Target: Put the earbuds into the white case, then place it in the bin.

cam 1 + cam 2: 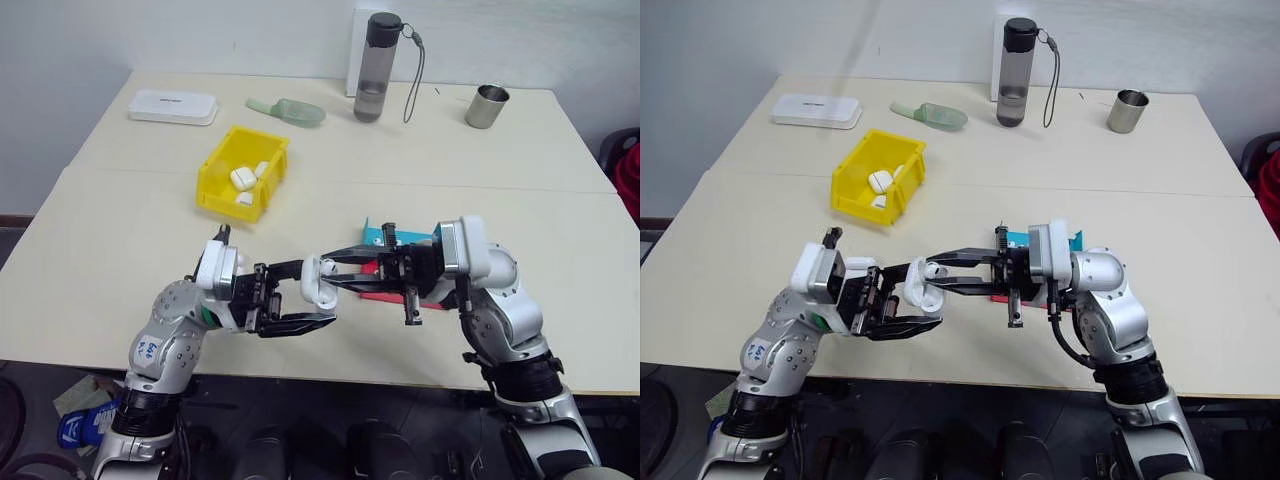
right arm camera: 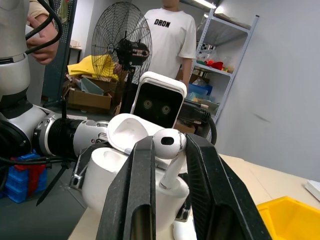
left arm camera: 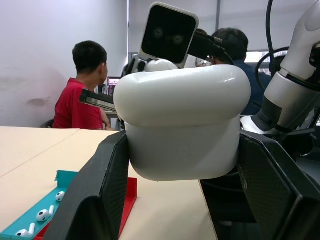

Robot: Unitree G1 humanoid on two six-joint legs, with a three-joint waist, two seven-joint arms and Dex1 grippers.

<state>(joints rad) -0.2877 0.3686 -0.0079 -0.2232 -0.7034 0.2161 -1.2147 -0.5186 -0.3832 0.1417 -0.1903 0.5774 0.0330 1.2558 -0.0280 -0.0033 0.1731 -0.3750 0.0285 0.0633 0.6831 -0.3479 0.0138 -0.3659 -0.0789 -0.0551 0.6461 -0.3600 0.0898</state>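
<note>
A flat white box [image 1: 173, 106], green scoop [image 1: 288, 111], dark bottle [image 1: 376, 68] and metal cup [image 1: 487, 106] line the table's [image 1: 120, 240] far side.

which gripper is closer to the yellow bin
Left. The left gripper, shut on the white case, sits just below the yellow bin; the right gripper, pinching an earbud, is farther right.

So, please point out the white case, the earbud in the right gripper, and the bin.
white case [image 3: 182, 127]: left wrist view, front of its body.
earbud [image 2: 169, 143]: right wrist view, its round head.
bin [image 1: 222, 165]: left eye view, left wall.

White case [image 1: 922, 285] between two pincers
</note>
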